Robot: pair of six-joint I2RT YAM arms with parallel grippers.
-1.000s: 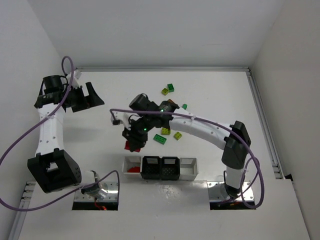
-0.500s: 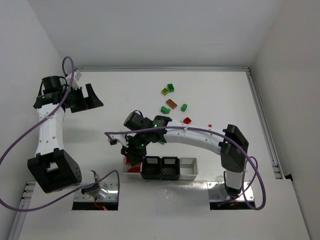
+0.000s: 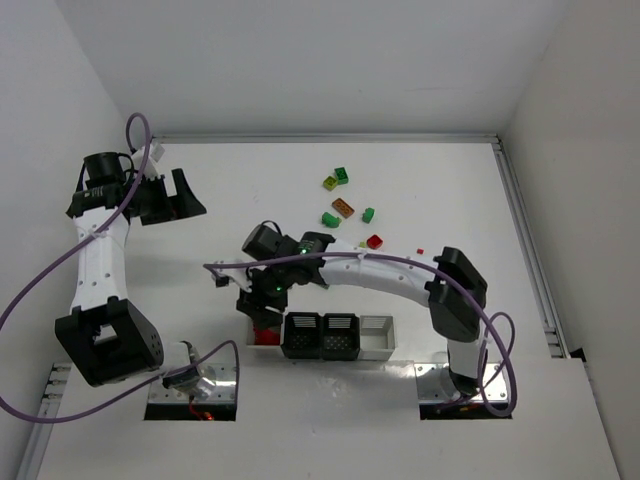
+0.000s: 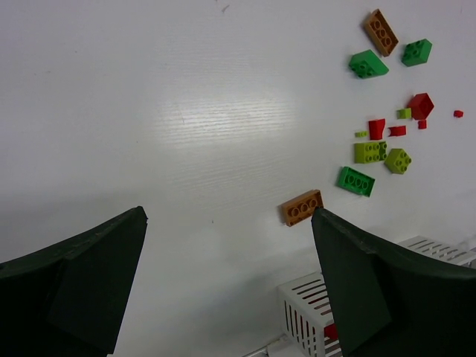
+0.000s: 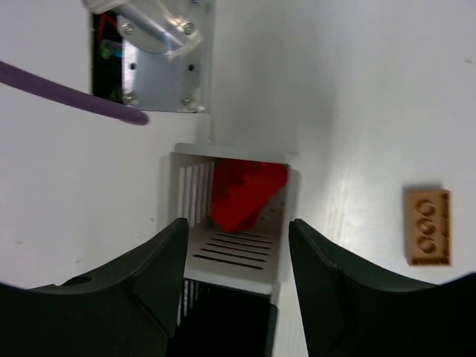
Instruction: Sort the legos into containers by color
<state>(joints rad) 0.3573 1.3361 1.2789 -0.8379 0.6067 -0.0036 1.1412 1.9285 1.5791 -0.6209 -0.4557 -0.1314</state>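
- A white table (image 3: 440, 180) is seen from above, with two arms bolted at its near edge.
- The right gripper (image 3: 262, 312) is reached across to the left end of the containers. In its wrist view its fingers (image 5: 141, 282) are parted to a middling gap, and nothing is gripped or touched by them.
- The left gripper (image 3: 180, 195) is held toward the table's far left corner. Its fingers (image 4: 82, 282) are spread wide and nothing is held.
- The containers (image 3: 376, 350), four joined bins, are set along the near edge between the arm bases, white at the ends and black in the middle.
- A red lego (image 5: 245, 195) is seen lying in the leftmost white bin (image 5: 195, 195), directly below the right gripper's parted fingers.
- A brown-orange lego (image 5: 428, 227) is seen on the table near that bin, not touching it.
- The other legos (image 3: 343, 208), green, yellow-green, red and brown-orange, are scattered toward the table's far middle. Some are covered by the right arm in the overhead view.
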